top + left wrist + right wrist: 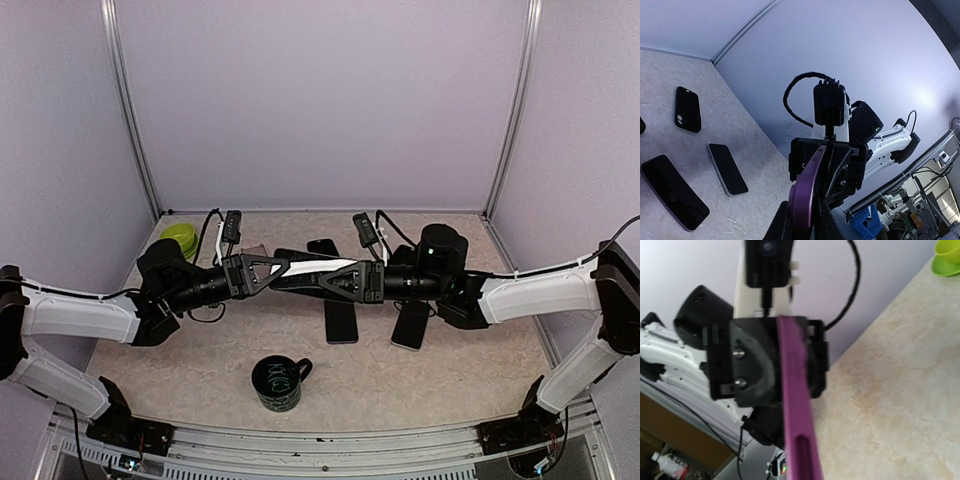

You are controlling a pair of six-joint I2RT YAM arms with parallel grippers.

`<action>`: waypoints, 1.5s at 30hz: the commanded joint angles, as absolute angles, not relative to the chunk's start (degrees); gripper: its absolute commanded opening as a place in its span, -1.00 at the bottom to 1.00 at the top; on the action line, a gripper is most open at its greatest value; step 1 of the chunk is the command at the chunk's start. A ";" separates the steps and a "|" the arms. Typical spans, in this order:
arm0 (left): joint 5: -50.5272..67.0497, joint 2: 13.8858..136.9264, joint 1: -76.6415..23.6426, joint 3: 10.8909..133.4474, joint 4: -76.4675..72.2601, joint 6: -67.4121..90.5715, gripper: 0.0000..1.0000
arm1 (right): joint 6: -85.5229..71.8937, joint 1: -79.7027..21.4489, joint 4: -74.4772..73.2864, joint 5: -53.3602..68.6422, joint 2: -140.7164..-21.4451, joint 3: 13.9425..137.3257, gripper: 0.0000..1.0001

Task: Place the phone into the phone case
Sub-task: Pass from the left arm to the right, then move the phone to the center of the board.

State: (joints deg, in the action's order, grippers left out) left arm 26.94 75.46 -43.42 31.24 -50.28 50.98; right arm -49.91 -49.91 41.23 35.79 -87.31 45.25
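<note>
Step judged as case hand-over: the purple phone case (804, 192) is held edge-on in mid-air between both arms, while the phones (341, 320) lie flat on the table (200, 370) below, none seen seated in it. The left gripper (280, 270) is pinched narrow on one end and the right gripper (330, 278) appears clamped on the other. One claw must be freed next to fetch a phone.

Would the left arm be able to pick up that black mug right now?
Probably not yet: the left end effector is shut on the purple case, which the right end effector also grips. The mug itself stands in the open.
</note>
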 commanded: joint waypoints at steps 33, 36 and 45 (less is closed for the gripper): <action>-1.12 80.42 -29.34 46.29 -20.38 34.68 0.98 | -36.84 -49.48 22.04 20.36 -76.88 44.30 -1.00; -2.45 84.48 -29.01 49.86 -17.62 33.40 0.98 | -36.50 -49.48 20.76 19.22 -76.29 44.09 -1.00; -13.77 97.41 -28.41 62.70 -4.02 30.49 0.95 | -35.35 -49.48 18.75 16.77 -74.51 43.59 -1.00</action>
State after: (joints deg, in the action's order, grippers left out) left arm -8.19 92.73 -29.17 57.71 -12.25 32.08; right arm -36.71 -49.74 18.02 18.35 -76.88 43.53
